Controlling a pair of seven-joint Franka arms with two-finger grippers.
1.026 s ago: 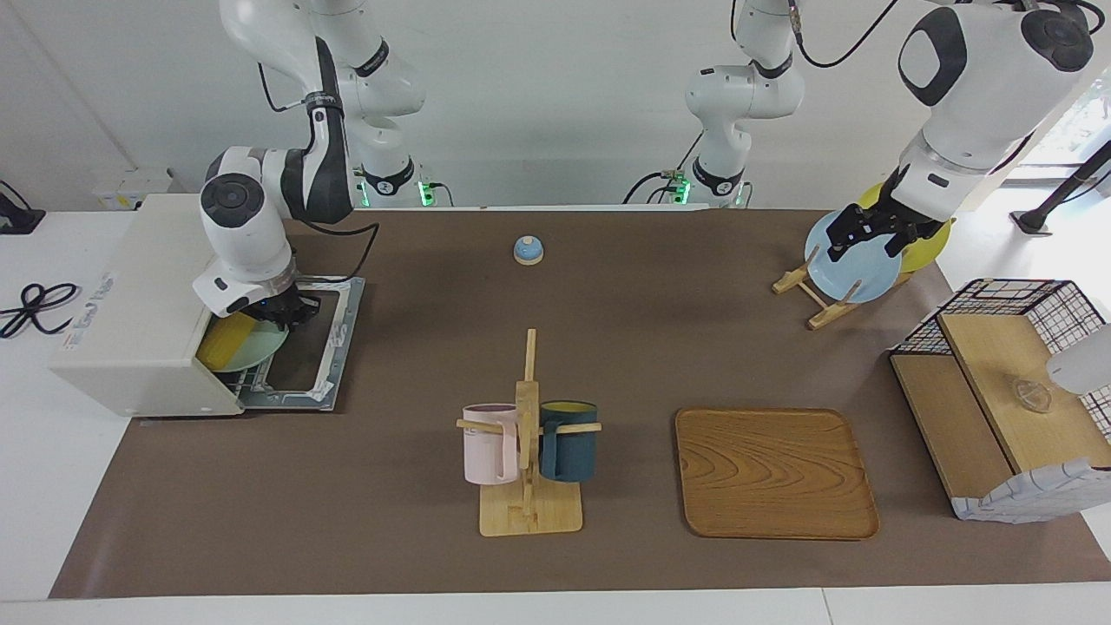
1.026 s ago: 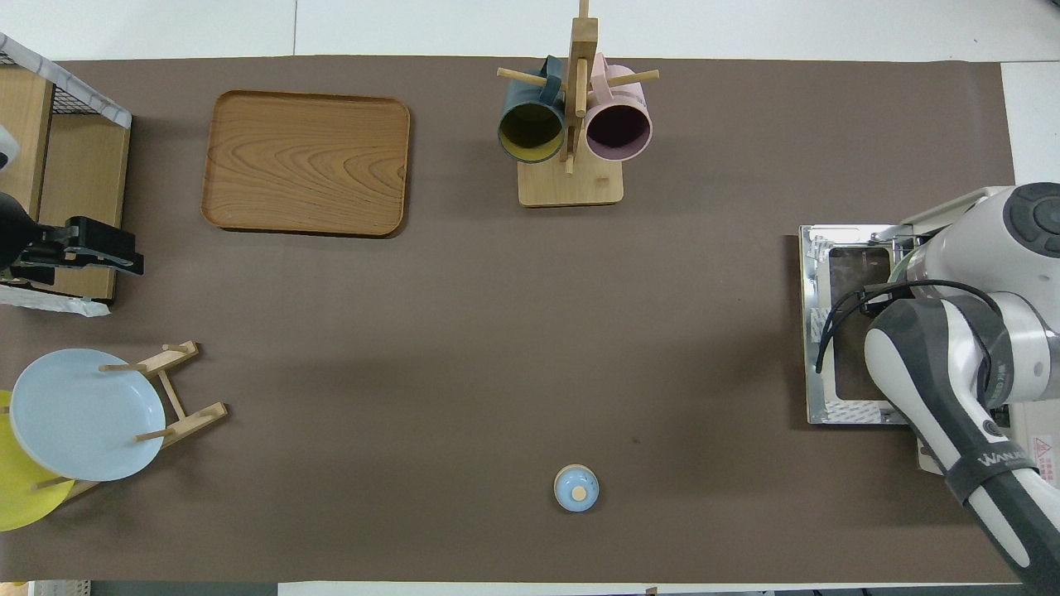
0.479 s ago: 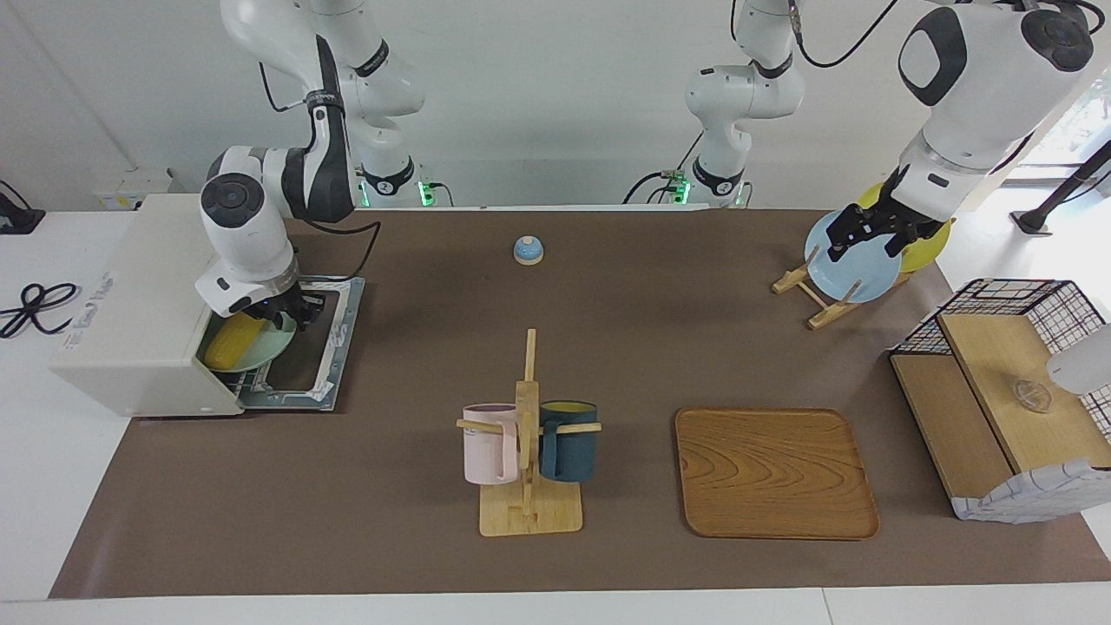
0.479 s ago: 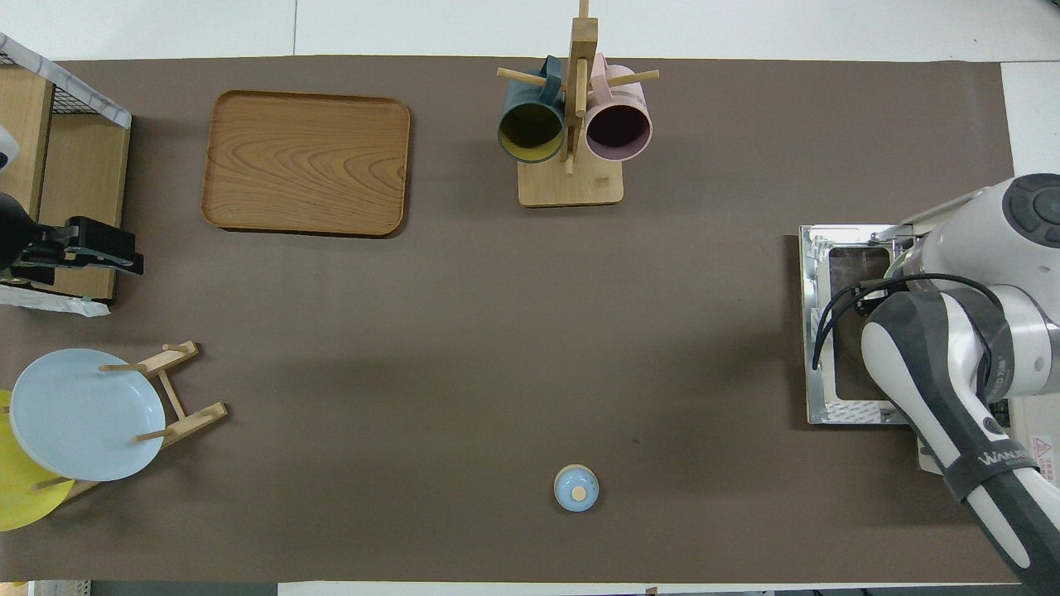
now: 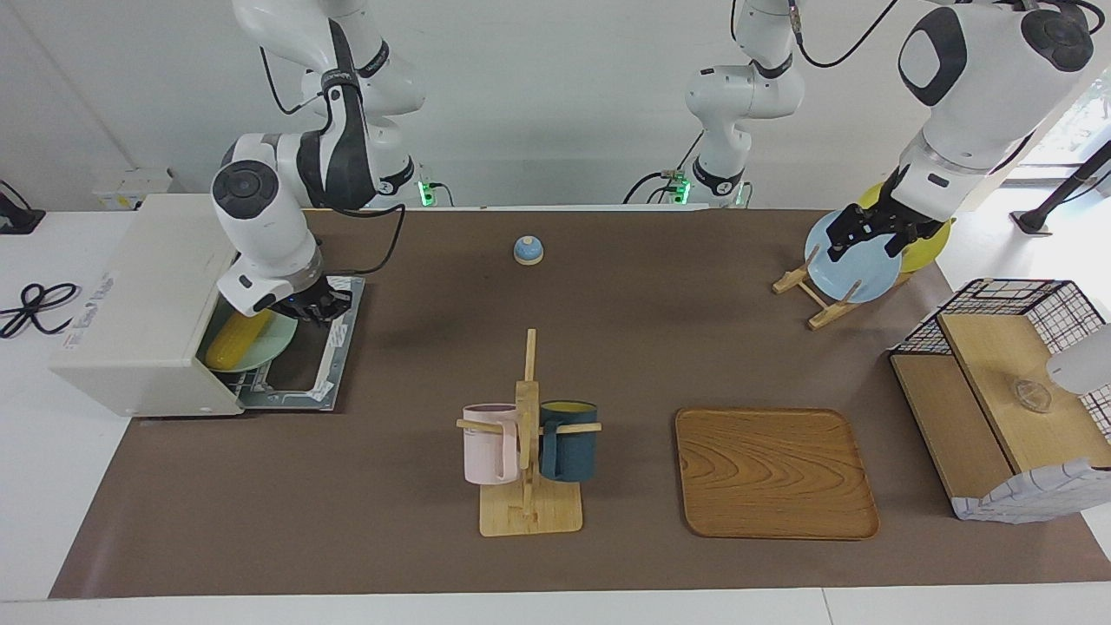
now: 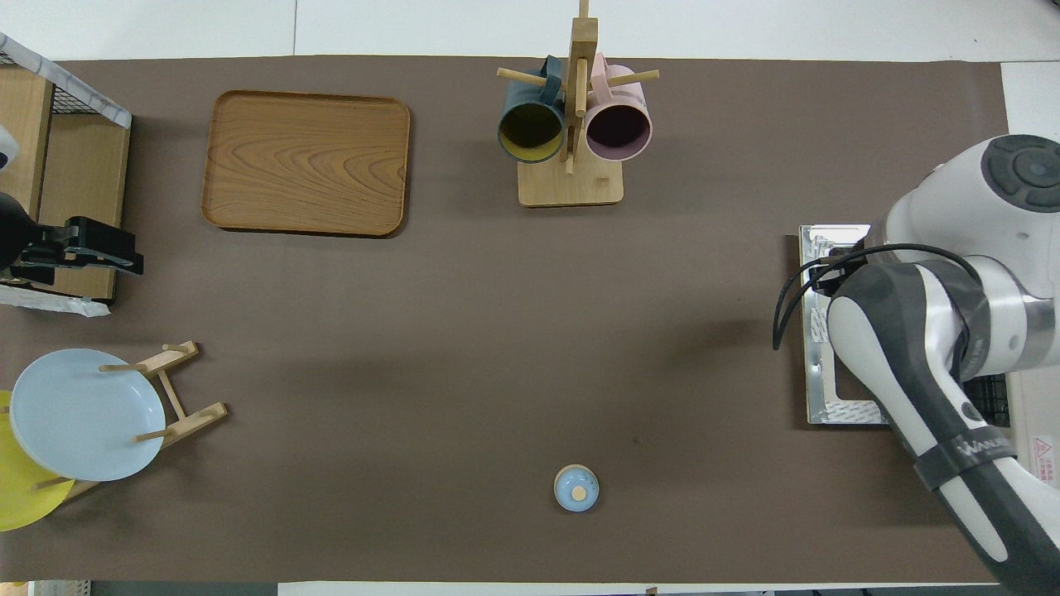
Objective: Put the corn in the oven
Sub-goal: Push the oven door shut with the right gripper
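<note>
At about nine o'clock on the brown worktop (image 5: 417, 555), as seen in the facing view, the boxy off-white toaster oven (image 5: 139, 304) stands at the right arm's end with its drop-down glass door (image 5: 325, 382) lowered flat. The bright yellow corn cob (image 5: 233, 340) is seen just inside the oven's mouth. It lies on a pale green round plate (image 5: 265, 347) that rests on the wire rack, its length running from roughly seven towards one o'clock. Part of the plate shows at the opening.

The right gripper (image 5: 314, 305) is held low over the lowered door, at about two o'clock from the corn, and nothing is seen in it. Whether its jaws are released or clenched cannot be told. In the overhead view the oven's mouth is hidden by the right arm, and only the door's metal frame (image 6: 816, 389) shows.

The left gripper (image 5: 872, 230) is raised at about nine o'clock of that view, at the left arm's end, where the arm waits. Its jaws are open.

The placing step is judged to be done, since the corn is already lodged in the oven. What remains is judged to be a clean retreat. The right gripper would need to be lifted clear of the door without the plate being dragged outward, and the door might then be raised if closing is wanted.
</note>
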